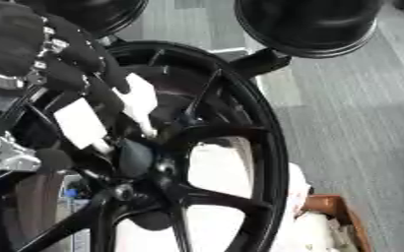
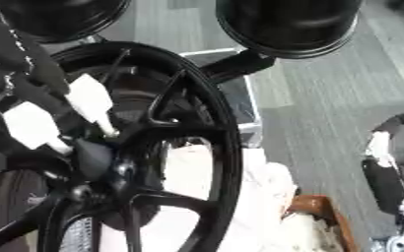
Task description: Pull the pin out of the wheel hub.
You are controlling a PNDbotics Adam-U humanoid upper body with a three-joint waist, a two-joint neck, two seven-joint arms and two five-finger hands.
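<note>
Black spokes of the wheel (image 1: 240, 147) fill the middle of the view, its hub (image 1: 141, 160) low at the left. The left hand (image 1: 84, 88) reaches in from the upper left, black fingers (image 1: 141, 101) pointing down at the hub; whether they grip anything I cannot tell. Any pin there cannot be made out. The right hand (image 2: 382, 167) shows at the right edge, fingers unclear.

My left hand (image 1: 76, 78) reaches in from the upper left, its black fingers (image 1: 138, 98) angled downward. My right hand (image 2: 387, 170) shows at the right edge, fingers up.
</note>
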